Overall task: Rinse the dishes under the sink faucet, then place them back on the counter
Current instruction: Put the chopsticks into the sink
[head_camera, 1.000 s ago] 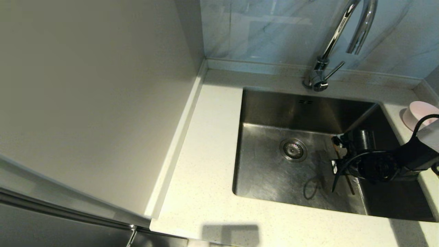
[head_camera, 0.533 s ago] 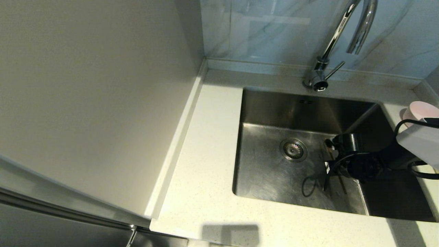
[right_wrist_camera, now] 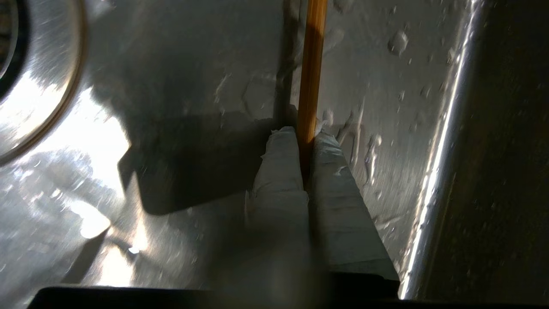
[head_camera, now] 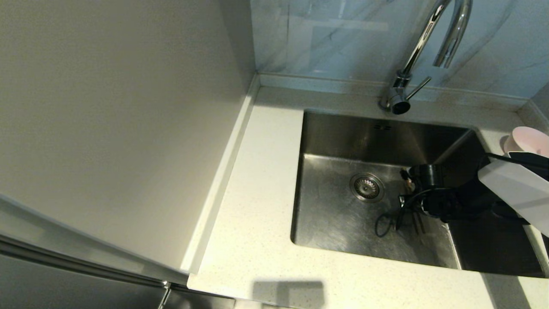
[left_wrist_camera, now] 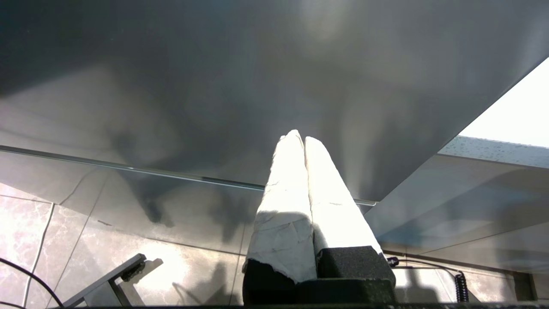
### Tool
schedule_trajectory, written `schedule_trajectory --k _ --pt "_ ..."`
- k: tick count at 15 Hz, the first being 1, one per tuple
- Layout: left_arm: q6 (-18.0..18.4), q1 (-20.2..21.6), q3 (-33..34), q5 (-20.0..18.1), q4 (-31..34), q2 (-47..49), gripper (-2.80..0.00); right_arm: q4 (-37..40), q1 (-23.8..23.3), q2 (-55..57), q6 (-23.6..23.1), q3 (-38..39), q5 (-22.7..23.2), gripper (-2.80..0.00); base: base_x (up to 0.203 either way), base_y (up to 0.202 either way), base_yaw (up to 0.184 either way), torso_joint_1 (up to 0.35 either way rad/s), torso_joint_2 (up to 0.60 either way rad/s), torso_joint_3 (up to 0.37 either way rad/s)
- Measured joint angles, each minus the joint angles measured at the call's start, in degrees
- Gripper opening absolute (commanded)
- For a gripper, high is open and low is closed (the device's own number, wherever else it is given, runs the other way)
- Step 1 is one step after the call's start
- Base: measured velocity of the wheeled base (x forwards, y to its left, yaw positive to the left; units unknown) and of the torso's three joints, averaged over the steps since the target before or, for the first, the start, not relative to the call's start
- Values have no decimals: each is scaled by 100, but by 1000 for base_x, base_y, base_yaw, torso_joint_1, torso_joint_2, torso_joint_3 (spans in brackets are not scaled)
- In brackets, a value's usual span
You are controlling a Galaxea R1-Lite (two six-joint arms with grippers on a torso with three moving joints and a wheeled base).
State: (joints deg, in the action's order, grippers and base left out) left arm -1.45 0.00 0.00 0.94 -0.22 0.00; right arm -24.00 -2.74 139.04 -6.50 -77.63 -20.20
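Observation:
Low inside the sink (head_camera: 334,219), right of the drain strainer (head_camera: 366,187), my right gripper (head_camera: 410,201) is shut on the thin brown chopsticks (head_camera: 418,224). In the right wrist view one chopstick (right_wrist_camera: 311,64) runs out from between the taped fingertips of that gripper (right_wrist_camera: 305,134) over the wet steel floor. The chrome faucet (head_camera: 429,43) stands behind the basin, with no water visible. A pale pink bowl (head_camera: 525,139) sits on the counter (head_camera: 257,193) at the far right. My left gripper (left_wrist_camera: 299,138) is shut and empty, parked below counter level and absent from the head view.
A tall pale cabinet side (head_camera: 120,128) stands along the counter's left. The sink's right wall (right_wrist_camera: 433,180) runs close beside the right gripper. Blue-grey marbled wall panel (head_camera: 334,38) rises behind the faucet.
My right arm has carried the chopsticks leftward across the sink, toward the drain. The pink bowl and the left arm have not moved.

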Motion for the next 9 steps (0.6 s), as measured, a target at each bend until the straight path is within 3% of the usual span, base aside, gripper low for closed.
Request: schedule_trajectory --k 1,2,9 --pt "-2 0 0 0 -1 0 -280 52 -16 48 -97 -88 -57 -89 0 0 0 0 0 0" --pt "-2 0 0 0 0 0 -280 131 -53 82 -246 -153 -111 0 0 0 0 0 0 0" --pt "-2 0 0 0 -2 0 -280 207 -207 62 -395 -337 -134 0 0 0 0 0 0 0"
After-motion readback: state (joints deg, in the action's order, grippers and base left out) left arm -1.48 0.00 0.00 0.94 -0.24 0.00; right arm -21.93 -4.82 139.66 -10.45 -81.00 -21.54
